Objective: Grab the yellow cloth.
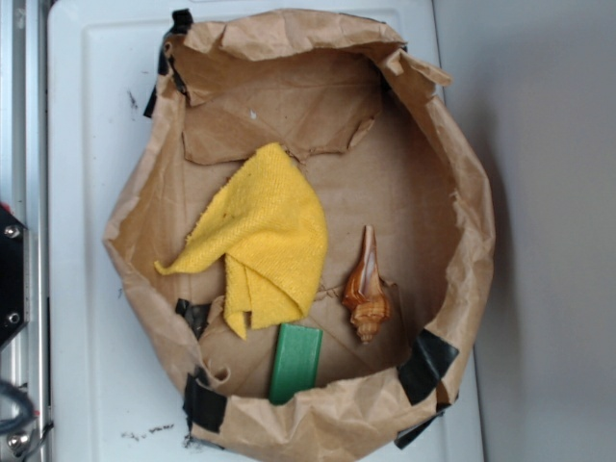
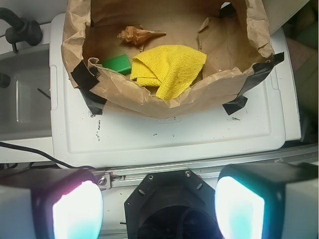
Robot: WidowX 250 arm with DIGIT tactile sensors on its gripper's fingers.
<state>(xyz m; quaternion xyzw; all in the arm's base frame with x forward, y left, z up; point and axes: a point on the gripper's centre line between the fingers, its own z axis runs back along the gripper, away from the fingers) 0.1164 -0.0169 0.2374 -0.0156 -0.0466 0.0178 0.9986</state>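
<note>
The yellow cloth (image 1: 265,241) lies crumpled on the floor of a brown paper bag (image 1: 452,173) cut down into a low basin; in the wrist view the cloth (image 2: 172,67) shows near the bag's front wall. My gripper (image 2: 158,209) hangs high above the white table, well short of the bag, its two fingers wide apart with nothing between them. The gripper does not appear in the exterior view.
An orange-brown shell (image 1: 367,286) and a green block (image 1: 295,361) lie in the bag beside the cloth. The bag's crumpled walls, patched with black tape (image 1: 426,364), ring all three. The bag stands on a white tabletop (image 1: 87,192); the robot's black base (image 2: 172,199) sits below my fingers.
</note>
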